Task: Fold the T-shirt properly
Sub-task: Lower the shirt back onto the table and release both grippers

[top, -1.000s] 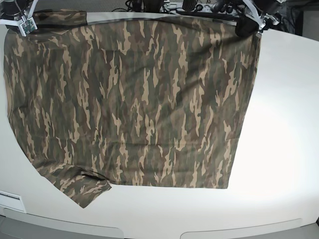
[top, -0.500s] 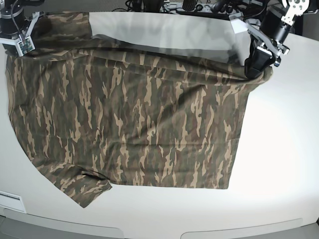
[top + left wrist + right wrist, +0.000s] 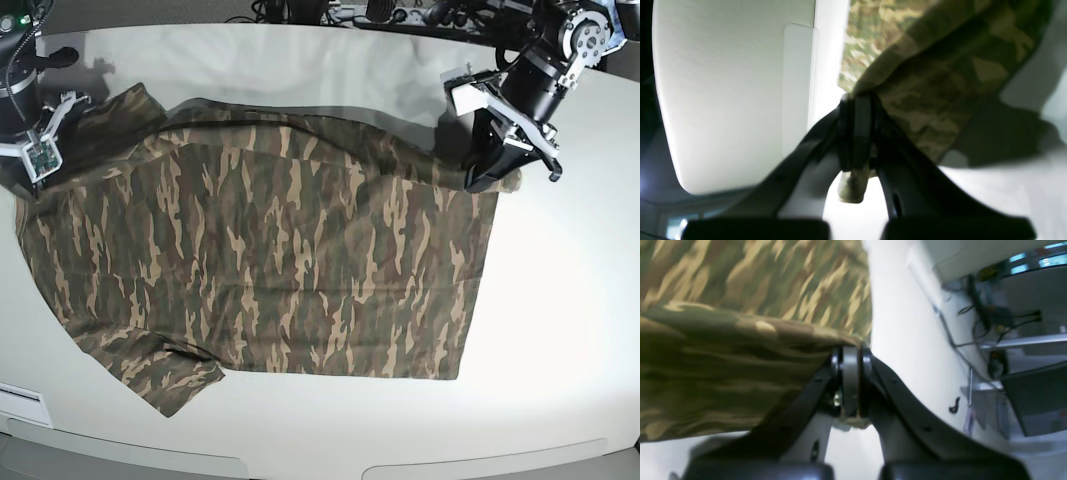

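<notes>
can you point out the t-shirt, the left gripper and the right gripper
T-shirt [image 3: 280, 270], base view, middle of the flat cloth.
Left gripper [image 3: 484, 182], base view, tips of its jaws at the shirt's corner.
Right gripper [image 3: 850, 383], right wrist view, between the shut jaws pinching cloth.

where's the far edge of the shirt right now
In the base view, the shirt's far edge is lifted off the table and pulled toward the near side, pinched at the view's left by the right end effector and at its right by the left end effector.

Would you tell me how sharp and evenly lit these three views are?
Base view: sharp, glare on the table. Left wrist view: blurred, the left hand dark against a blown-out table. Right wrist view: motion blur smears the T-shirt; the right hand is soft.
</notes>
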Robot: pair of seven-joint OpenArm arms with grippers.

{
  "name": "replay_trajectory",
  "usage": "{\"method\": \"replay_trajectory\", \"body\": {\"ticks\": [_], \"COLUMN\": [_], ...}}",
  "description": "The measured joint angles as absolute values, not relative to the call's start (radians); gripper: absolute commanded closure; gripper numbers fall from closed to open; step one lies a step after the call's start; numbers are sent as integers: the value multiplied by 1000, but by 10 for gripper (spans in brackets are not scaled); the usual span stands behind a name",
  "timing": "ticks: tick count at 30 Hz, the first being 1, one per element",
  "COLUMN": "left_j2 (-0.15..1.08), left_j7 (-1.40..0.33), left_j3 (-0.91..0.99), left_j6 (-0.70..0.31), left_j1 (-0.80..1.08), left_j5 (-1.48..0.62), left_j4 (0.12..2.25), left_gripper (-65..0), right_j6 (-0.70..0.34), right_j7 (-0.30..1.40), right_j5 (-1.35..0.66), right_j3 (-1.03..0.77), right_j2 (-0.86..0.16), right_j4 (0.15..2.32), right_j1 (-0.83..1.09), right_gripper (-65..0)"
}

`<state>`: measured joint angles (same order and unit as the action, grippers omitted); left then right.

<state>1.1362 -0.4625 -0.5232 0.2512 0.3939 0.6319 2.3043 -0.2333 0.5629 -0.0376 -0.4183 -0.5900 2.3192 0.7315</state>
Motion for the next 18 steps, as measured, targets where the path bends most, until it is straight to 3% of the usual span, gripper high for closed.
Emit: {"method": "replay_trajectory", "body": {"ticks": [8,18], "left_j2": [1040,995], "left_j7": [-389,-369], "left_j3": [-524,-524], "left_j6": [224,216], "left_j1": [259,196], "left_j5": [508,404], "left_j4": [2124,2079], "left_gripper": [0,0], "right_j6": [-297,-372], "right_j7": [567,564], "right_j5": [-93,-192], "right_j3": [-418,-418], "right_j2": [-587,-595], "right_j4": [2168,2029], "right_j1": [631,540], "right_gripper": [0,0]}}
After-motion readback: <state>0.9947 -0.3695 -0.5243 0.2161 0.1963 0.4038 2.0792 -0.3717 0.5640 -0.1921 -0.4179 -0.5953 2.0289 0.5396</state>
